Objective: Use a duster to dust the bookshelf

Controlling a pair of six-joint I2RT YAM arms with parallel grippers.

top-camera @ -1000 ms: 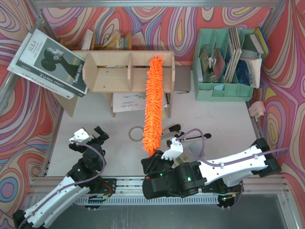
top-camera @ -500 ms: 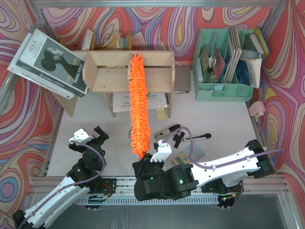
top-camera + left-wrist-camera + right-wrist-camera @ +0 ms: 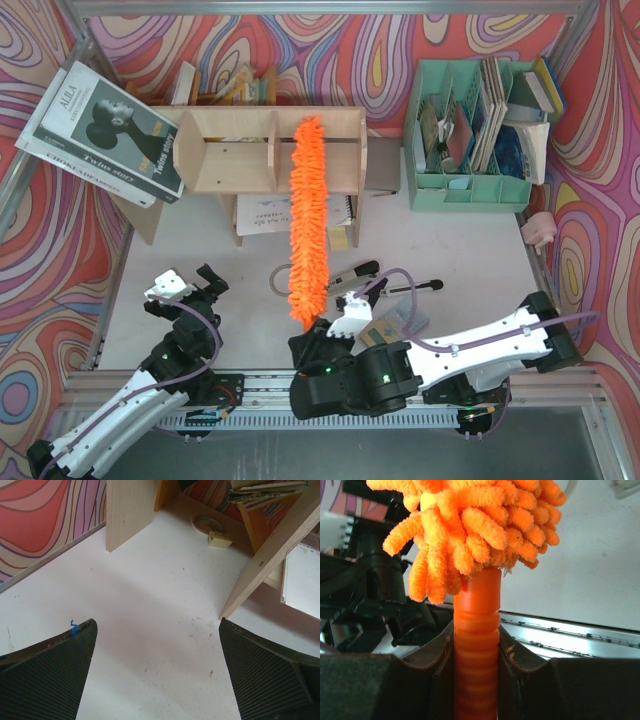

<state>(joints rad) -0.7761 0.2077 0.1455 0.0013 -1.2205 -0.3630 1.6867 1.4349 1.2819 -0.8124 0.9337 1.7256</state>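
The bookshelf point(image 3: 230, 150) is a light plywood unit with a central divider, standing at the back of the table. The fluffy orange duster point(image 3: 308, 220) reaches from the near side up across the shelf's right compartment, its tip just right of the divider. My right gripper point(image 3: 320, 338) is shut on the duster's ribbed orange handle point(image 3: 476, 645), with the shaggy head point(image 3: 470, 520) just above the jaws. My left gripper point(image 3: 190, 280) hovers open over bare table at the near left, and its two black pads point(image 3: 50, 675) stand wide apart with nothing between them. Wooden shelf panels point(image 3: 127, 510) rise ahead of it.
A mint-green file organizer point(image 3: 470, 185) stands at the back right. Books point(image 3: 100, 130) lean at the back left. A notebook point(image 3: 270, 213) lies under the shelf. A tape ring point(image 3: 280, 282) and a black-handled tool point(image 3: 362, 270) lie near the duster. A tape roll point(image 3: 207, 524) sits under the shelf.
The right arm swept the duster head left along the shelf to the divider, then back a little to the right. The left arm has not moved.
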